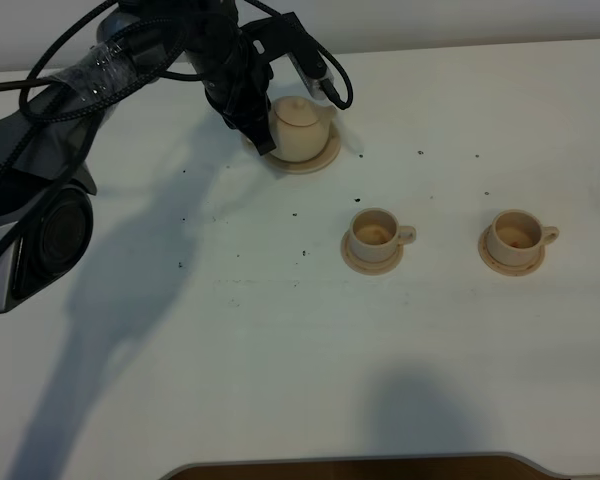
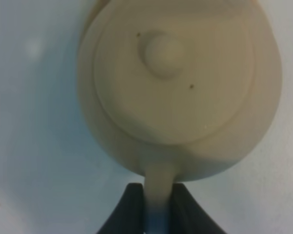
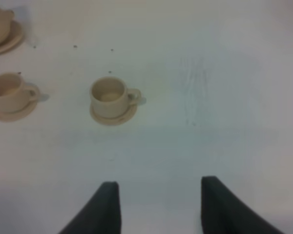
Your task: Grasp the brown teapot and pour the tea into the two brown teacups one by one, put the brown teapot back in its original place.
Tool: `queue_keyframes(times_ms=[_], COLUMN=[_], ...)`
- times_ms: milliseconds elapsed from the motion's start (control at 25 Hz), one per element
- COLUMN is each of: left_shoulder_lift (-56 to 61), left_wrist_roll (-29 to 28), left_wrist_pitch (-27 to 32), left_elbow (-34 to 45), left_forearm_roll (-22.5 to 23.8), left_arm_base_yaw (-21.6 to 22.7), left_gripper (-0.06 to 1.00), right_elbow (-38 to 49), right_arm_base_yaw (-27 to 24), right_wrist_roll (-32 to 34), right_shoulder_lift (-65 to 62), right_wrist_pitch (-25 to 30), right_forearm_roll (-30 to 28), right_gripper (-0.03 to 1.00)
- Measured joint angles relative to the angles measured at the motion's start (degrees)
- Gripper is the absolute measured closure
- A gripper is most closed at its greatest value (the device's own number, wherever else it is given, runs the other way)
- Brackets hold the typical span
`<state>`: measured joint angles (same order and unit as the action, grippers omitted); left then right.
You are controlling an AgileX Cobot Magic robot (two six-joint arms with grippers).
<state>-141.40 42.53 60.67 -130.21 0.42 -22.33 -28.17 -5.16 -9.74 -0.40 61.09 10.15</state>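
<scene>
At the far side of the table (image 1: 230,340), the brown teapot (image 1: 298,128) is sitting upright on its wide saucer (image 1: 318,160), lid on. The left tool (image 2: 158,197) is clamping the pot's loop handle (image 2: 159,180) between its dark fingers. Nearer the camera, the two brown teacups (image 1: 376,232) (image 1: 515,233) are standing on their small saucers, well apart from the teapot. The right tool (image 3: 158,187) is hanging over the table with its jaws spread, gripping nothing.

No text, label or number is legible (in any view).
</scene>
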Motion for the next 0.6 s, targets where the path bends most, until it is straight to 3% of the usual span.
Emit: queue_keyframes(times_ms=[600], left_shoulder_lift=[1.1], left_wrist_roll=[-0.1], left_wrist_pitch=[-2.0], left_elbow=[0.0], left_forearm_roll=[-2.7], left_arm_base_yaw=[0.0], left_gripper=[0.84], right_elbow=[0.0], right_arm_base_yaw=[0.0], right_wrist_roll=[0.0], right_shoulder_lift=[0.0], right_wrist_pitch=[0.0], right_forearm_roll=[0.0], right_gripper=[0.56])
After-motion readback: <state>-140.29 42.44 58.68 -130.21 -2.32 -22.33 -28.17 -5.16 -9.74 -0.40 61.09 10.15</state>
